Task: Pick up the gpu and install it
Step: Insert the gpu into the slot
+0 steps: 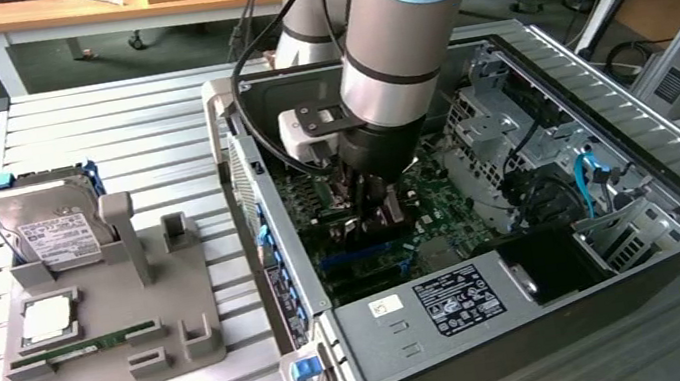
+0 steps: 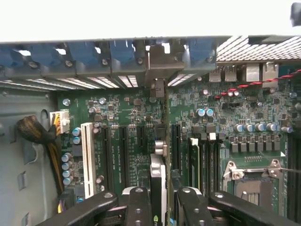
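The gpu (image 2: 158,176) shows edge-on in the wrist view, a thin dark card standing upright over the green motherboard (image 2: 127,136). Its metal end bracket (image 2: 157,70) reaches the rear wall of the case, among the blue slot latches. My gripper (image 2: 162,200) is shut on the card, one black finger (image 2: 138,205) on each side of it. In the exterior view the gripper (image 1: 366,205) is low inside the open computer case (image 1: 658,153), close above the board, with the arm coming down from above.
A white slot (image 2: 87,150), black expansion slots, memory modules (image 2: 194,160) and the processor socket (image 2: 254,181) flank the card. Left of the case in the exterior view, a grey holder (image 1: 132,333) carries a hard drive (image 1: 50,234), a processor (image 1: 47,320) and a memory stick (image 1: 100,343). The power supply (image 1: 452,305) sits at the case rear.
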{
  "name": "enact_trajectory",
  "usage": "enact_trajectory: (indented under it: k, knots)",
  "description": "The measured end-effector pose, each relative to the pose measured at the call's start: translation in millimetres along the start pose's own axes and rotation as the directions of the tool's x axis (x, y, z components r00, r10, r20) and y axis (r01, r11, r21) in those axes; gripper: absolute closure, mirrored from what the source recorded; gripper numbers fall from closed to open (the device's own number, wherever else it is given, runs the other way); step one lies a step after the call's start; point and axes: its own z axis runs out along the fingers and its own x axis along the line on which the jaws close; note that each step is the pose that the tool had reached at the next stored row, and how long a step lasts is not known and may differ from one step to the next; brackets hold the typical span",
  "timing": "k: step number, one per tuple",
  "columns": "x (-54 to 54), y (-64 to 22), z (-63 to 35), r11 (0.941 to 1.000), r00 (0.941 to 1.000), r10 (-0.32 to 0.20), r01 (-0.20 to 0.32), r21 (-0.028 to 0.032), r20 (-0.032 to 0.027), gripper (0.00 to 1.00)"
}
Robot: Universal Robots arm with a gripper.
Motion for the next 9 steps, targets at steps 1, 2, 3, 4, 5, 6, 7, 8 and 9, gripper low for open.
enact_trajectory:
  k: [1, 2, 3, 4, 5, 6, 7, 8, 9]
  knots:
    - [0.0, 0.0, -0.6, 1.0, 1.0, 0.0, 0.0, 0.0001, -0.0001, 0.73]
    - [-0.1, 0.0, -0.6, 1.0, 1.0, 0.0, 0.0, 0.0002, 0.0001, 0.73]
    - [-0.1, 0.0, -0.6, 1.0, 1.0, 0.0, 0.0, 0.0002, 0.0002, 0.73]
    - [-0.1, 0.0, -0.6, 1.0, 1.0, 0.0, 0.0, 0.0002, 0.0001, 0.73]
    - [-0.1, 0.0, -0.7, 1.0, 1.0, 0.0, 0.0, 0.0001, 0.0, 0.73]
    - [-0.1, 0.0, -0.7, 1.0, 1.0, 0.0, 0.0, 0.0, -0.0001, 0.73]
    - [-0.1, 0.0, -0.7, 1.0, 1.0, 0.0, 0.0, 0.0, -0.0002, 0.73]
    - [-0.1, 0.0, -0.7, 1.0, 1.0, 0.0, 0.0, -0.0001, -0.0003, 0.73]
    - [-0.1, 0.0, -0.7, 1.0, 1.0, 0.0, 0.0, -0.0001, -0.0004, 0.73]
